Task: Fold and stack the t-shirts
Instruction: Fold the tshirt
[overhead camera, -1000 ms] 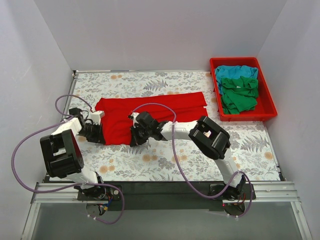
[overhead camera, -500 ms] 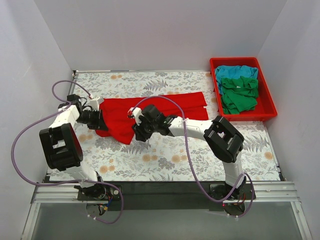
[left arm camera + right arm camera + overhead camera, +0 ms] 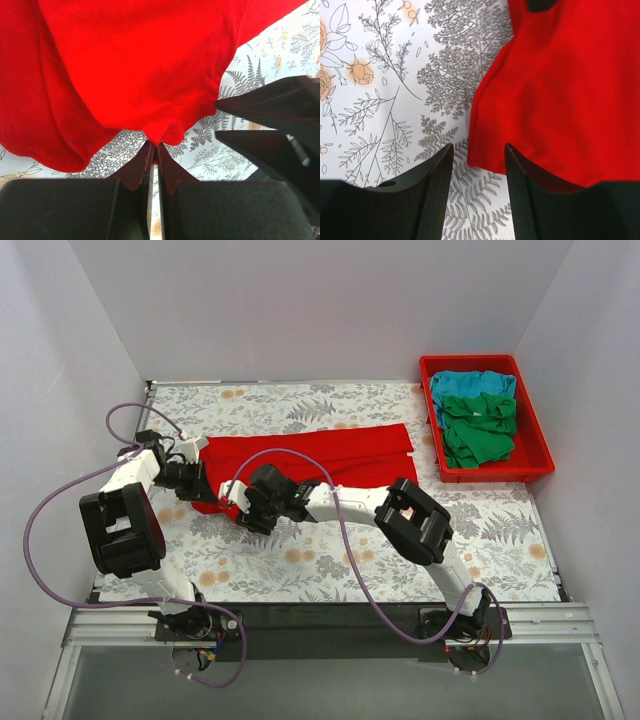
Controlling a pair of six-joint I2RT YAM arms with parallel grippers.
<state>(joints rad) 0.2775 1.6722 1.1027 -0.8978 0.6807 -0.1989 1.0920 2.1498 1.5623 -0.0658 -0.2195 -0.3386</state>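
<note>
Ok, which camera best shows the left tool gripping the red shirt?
Left wrist: the left tool is shut on an edge of the red shirt. Top external shows it small, at the shirt's left end; right wrist, mainly cloth.

Red t-shirt (image 3: pixel 330 452) spread across a floral desk (image 3: pixel 400 540), left claw (image 3: pixel 200 490) at its left end, right claw (image 3: pixel 243 508) at its near-left edge, green t-shirt (image 3: pixel 480 432) and turquoise t-shirt (image 3: pixel 470 383) bunched in a red tray (image 3: pixel 497 476) far right
</note>
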